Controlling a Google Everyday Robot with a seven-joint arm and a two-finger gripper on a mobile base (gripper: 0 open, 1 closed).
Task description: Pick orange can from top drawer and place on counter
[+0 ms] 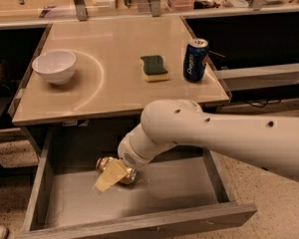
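Gripper (pixel 111 175) is open at the one orange can (pixel 103 164), which lies on its side near the rear edge of the top drawer (pixel 139 225), long axis roughly left-right. The counter (pixel 114 91) carries one blue can (pixel 195 59), one sponge (pixel 154 67) and one bowl (pixel 54 66).

Gripper (pixel 111 175) sitting low in drawer (pixel 139 224), at orange can (pixel 103 163), tabletop (pixel 114 96) edge overhanging behind. Drawer floor lying open to right. Bowl (pixel 54 66), sponge (pixel 154 67), blue can (pixel 195 59) crowding tabletop's far half; near strip lying bare.
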